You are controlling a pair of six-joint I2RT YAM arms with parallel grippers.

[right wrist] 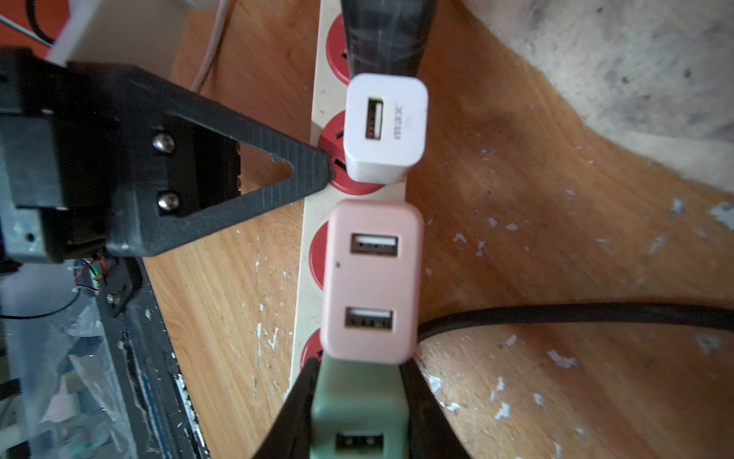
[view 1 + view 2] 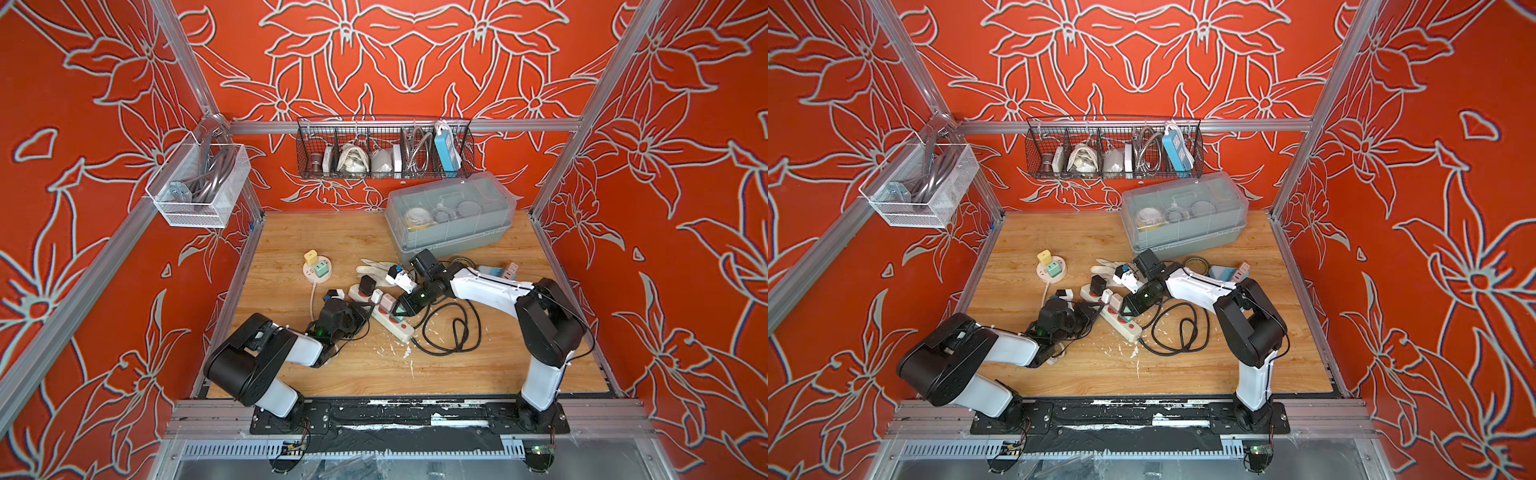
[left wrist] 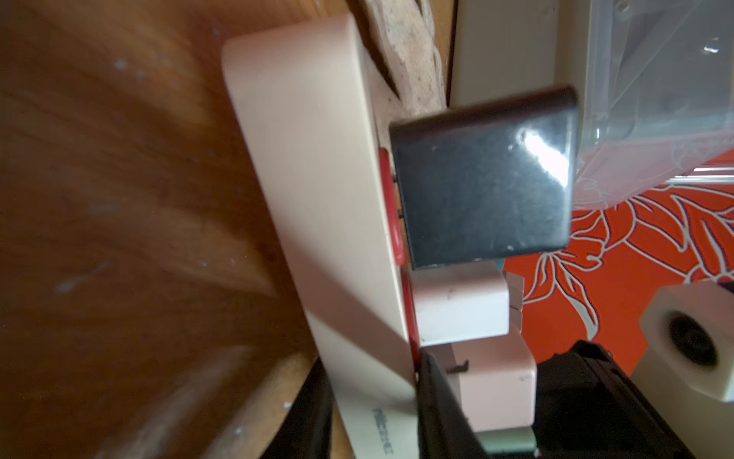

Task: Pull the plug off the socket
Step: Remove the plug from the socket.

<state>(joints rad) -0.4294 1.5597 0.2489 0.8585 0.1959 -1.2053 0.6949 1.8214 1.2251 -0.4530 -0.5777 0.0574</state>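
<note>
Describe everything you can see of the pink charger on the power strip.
The pink charger is a rounded rectangular block of matte plastic, with two USB ports and a tiny dot on its outer face. It stands plugged into a red socket of the cream power strip, lying lengthwise along it, between the white charger, slightly apart, and the green charger, which touches its end.

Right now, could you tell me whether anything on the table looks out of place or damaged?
The black charger is not fully seated in the power strip: its prongs show. White flecks litter the table.
</note>
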